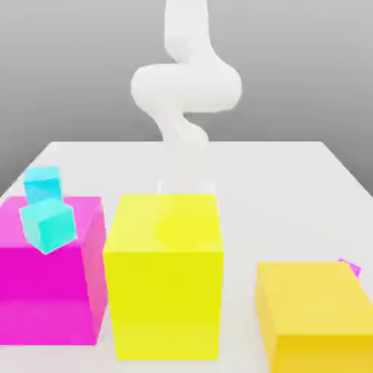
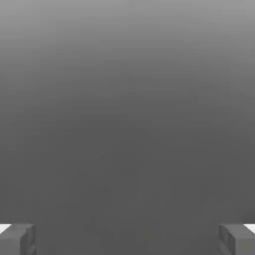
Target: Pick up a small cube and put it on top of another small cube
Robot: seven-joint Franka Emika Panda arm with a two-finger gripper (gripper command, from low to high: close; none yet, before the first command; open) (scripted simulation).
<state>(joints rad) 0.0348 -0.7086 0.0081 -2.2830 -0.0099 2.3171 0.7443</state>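
At the tabletop's point(image 1: 291, 167) left edge in the exterior view, a big magenta block point(image 1: 47, 291) is seen with two small cyan cubes point(image 1: 48, 226) by its top. A tall yellow block point(image 1: 164, 280) is set at the front middle, the white arm point(image 1: 186, 87) behind it. An orange-yellow block point(image 1: 320, 317) occupies the front right corner; the small purple cube point(image 1: 350, 267) is glimpsed just behind it, mostly hidden. The gripper point(image 2: 127, 239) is held fully open, nothing between its fingers point(image 2: 17, 239).

The small violet-purple cube point(image 1: 350, 267) peeks out behind the orange-yellow block point(image 1: 317, 313), mostly hidden.
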